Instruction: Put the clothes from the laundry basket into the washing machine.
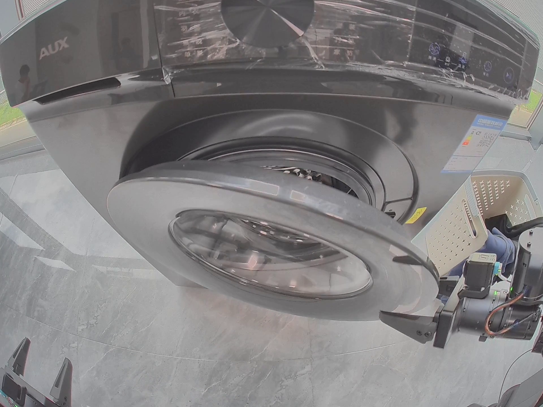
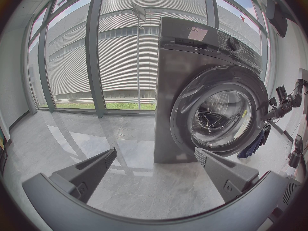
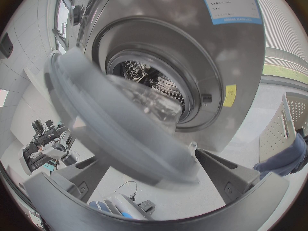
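Observation:
The dark grey washing machine (image 1: 271, 86) stands in front of me with its round glass door (image 1: 271, 238) swung partly out. Behind the door the drum opening (image 3: 150, 77) shows. My right gripper (image 1: 404, 289) is at the door's right edge, open, with the door rim (image 3: 128, 145) lying between its spread fingers. A white perforated laundry basket (image 1: 458, 227) sits to the right of the machine. Blue clothes (image 1: 500, 244) hang over its edge. My left gripper (image 2: 155, 153) is open and holds nothing, low at my left (image 1: 42, 368), well away from the machine (image 2: 208, 97).
Glossy grey tile floor (image 1: 169, 323) spreads to the left of the machine and under the door. Tall windows (image 2: 96, 64) stand behind the machine's far side. The robot arms and body in view are my own.

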